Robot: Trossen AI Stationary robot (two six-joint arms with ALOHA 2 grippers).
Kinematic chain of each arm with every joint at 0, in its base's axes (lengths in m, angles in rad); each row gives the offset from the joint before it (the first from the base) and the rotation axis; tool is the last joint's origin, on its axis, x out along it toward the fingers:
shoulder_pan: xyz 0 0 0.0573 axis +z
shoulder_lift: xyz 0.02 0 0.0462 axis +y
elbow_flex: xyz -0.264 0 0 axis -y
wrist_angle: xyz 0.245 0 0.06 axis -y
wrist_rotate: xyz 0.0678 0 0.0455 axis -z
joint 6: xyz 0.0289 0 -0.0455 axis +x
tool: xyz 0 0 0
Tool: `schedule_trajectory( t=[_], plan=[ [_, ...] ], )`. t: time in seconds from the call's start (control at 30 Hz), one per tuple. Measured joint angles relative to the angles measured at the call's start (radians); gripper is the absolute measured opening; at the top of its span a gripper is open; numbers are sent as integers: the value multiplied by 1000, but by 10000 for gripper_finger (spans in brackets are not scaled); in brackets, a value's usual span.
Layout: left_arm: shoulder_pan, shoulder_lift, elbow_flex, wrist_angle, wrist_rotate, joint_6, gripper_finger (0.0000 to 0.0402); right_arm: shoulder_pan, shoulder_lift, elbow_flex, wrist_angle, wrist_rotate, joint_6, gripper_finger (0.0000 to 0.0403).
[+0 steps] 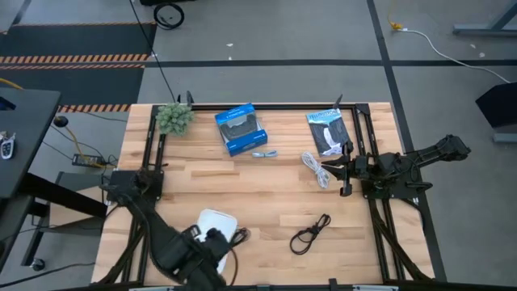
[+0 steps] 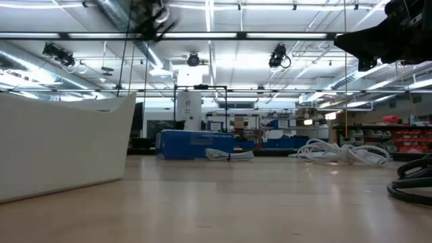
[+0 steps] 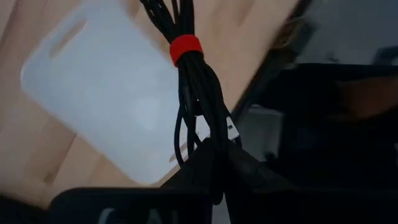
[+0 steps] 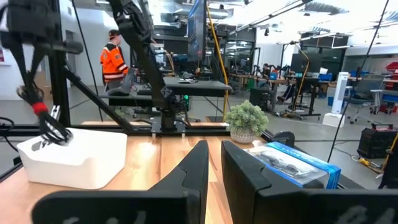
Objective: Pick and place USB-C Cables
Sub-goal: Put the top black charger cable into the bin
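My left gripper (image 3: 214,163) is at the table's near left, above the white bin (image 1: 212,222), and is shut on the black cable bundle with a red band (image 3: 186,48). It shows from the side in the right wrist view (image 4: 38,107). My right gripper (image 1: 329,171) is shut and empty at the right, beside the white cable bundle (image 1: 313,168), which lies on the table. A second black cable (image 1: 311,233) lies on the table near the front. The short pale grey cable (image 1: 262,153) lies in front of the blue box. My left gripper pinches the black bundle between its two fingers at one end (image 3: 208,134), a little past the red band. The fingers come from above. The bundle hangs below them, slanting, over the bin, with its lower loops (image 4: 56,134) well above the bin's rim. They do not touch the bin.
The blue box (image 1: 241,128) and a black packet (image 1: 327,129) lie at the far side, with a small plant (image 1: 174,117) at the far left corner. Black frame rails run along the table's left and right sides. A person in an orange vest (image 4: 112,59) stands beyond the table.
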Motion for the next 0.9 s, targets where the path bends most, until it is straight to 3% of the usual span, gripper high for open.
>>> schedule_trajectory(
  t=[0.33,0.63,0.77,0.9],
  plan=[
    [-91,2,-204,-1,33,-166,22,0,0,0,0,0,0,50],
    [-81,2,-346,44,-5,-180,27,0,0,0,0,0,0,50],
    [-59,3,-398,63,-15,-199,54,0,0,0,0,0,0,50],
    [-31,2,-401,76,7,-167,109,0,0,0,0,0,0,50]
  ],
)
